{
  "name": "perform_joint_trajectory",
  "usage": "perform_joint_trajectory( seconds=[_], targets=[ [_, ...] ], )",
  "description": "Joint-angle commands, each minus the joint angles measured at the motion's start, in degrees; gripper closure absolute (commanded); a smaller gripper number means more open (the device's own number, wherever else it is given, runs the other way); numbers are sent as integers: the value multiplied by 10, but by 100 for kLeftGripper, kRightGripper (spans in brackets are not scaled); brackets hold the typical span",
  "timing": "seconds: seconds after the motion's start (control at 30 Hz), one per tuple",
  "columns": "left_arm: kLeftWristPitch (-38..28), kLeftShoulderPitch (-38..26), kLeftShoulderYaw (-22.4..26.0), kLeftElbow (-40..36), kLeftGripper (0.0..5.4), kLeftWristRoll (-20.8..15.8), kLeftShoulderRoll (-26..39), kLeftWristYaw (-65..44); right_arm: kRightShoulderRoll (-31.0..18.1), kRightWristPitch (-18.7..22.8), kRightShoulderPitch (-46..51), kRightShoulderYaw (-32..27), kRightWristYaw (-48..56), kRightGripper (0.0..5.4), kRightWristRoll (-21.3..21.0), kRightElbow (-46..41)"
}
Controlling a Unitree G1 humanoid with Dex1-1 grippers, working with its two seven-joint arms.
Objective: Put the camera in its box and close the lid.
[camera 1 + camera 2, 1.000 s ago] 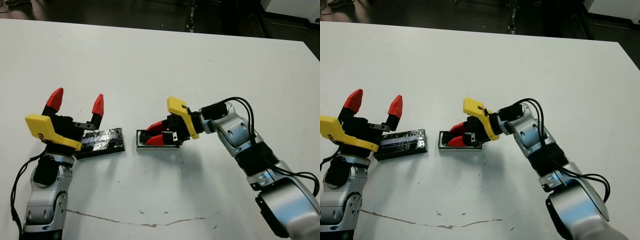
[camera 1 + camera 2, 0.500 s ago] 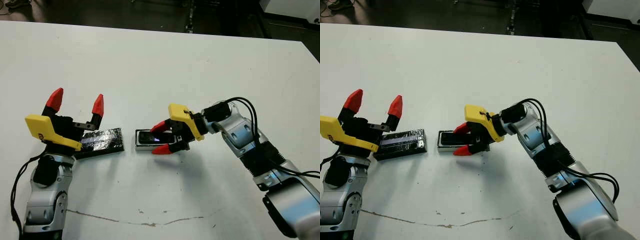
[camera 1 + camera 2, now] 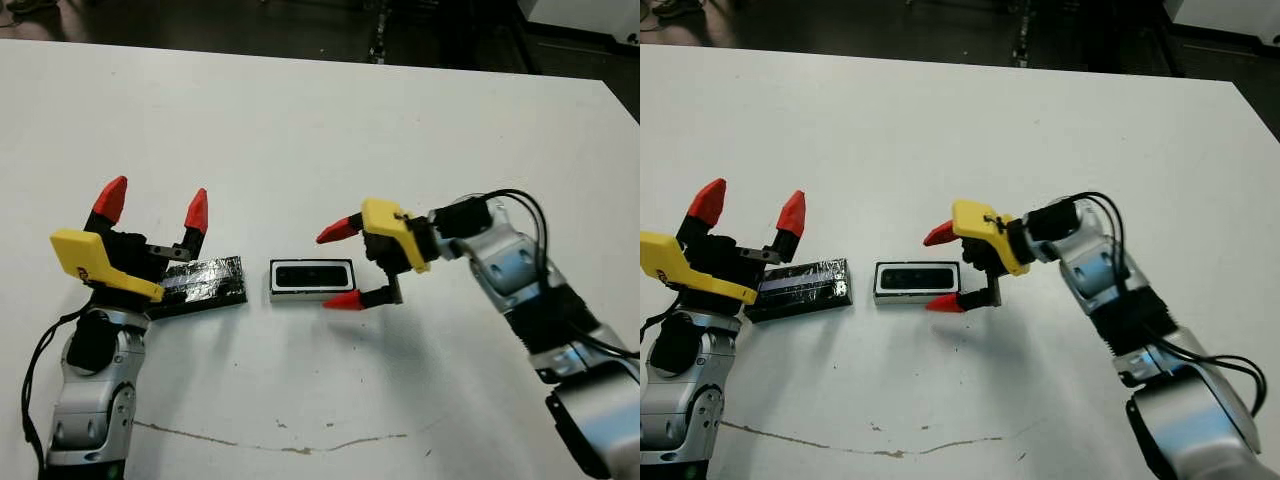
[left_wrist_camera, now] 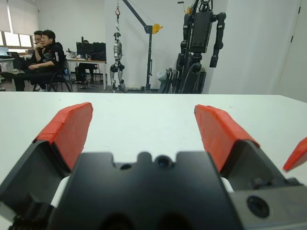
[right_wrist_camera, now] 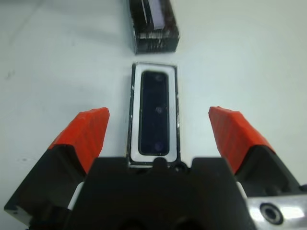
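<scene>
The camera [image 3: 311, 276], a small black bar, lies flat inside the box [image 3: 275, 293], a shallow white-rimmed tray in the middle of the table. Just right of the box my right gripper [image 3: 339, 266] stands open with nothing between its fingers; the right wrist view shows the camera [image 5: 154, 112] in the box [image 5: 135, 112] straight ahead of it. The lid [image 3: 205, 281], a glossy crinkled black slab, rests on the table left of the box. Over the lid's left end my left gripper [image 3: 153, 204] is open, red tips pointing up and away.
The white table [image 3: 300, 120] stretches wide behind the box, with a thin dark crack line [image 3: 270, 445] near its front edge. Beyond the table, the left wrist view shows seated people [image 4: 41, 52] and standing robot rigs [image 4: 199, 43].
My right gripper opened, let go of the camera in the box and drew back to the right. The left arm and the lid stayed put.
</scene>
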Motion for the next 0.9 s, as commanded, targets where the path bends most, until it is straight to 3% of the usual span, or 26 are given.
perform_joint_trajectory(
  seconds=[0.03, 0.2, 0.43, 0.6, 0.73, 0.9],
  targets=[
    [5, 8, -2, -4, 0, 5, -4, 4, -25, 9, 19, -28, 0, 2, 22, -35],
    [5, 6, -2, -3, 0, 0, -4, 1, -40, 34, 31, -63, -14, 2, 49, -70],
    [5, 5, 2, -3, 0, 1, 2, -2, -25, 148, 121, -177, -162, 2, 115, -181],
    [10, 2, 6, -7, 0, 0, 11, -8, 19, 115, 225, -249, -295, 35, 125, -240],
    [7, -1, 10, -7, 0, 2, 25, -21, 38, 61, 296, -287, -351, 101, 122, -267],
    [19, -1, 16, -21, 0, 5, 49, -32, 81, 56, 388, -322, -439, 179, 138, -327]
  ],
)
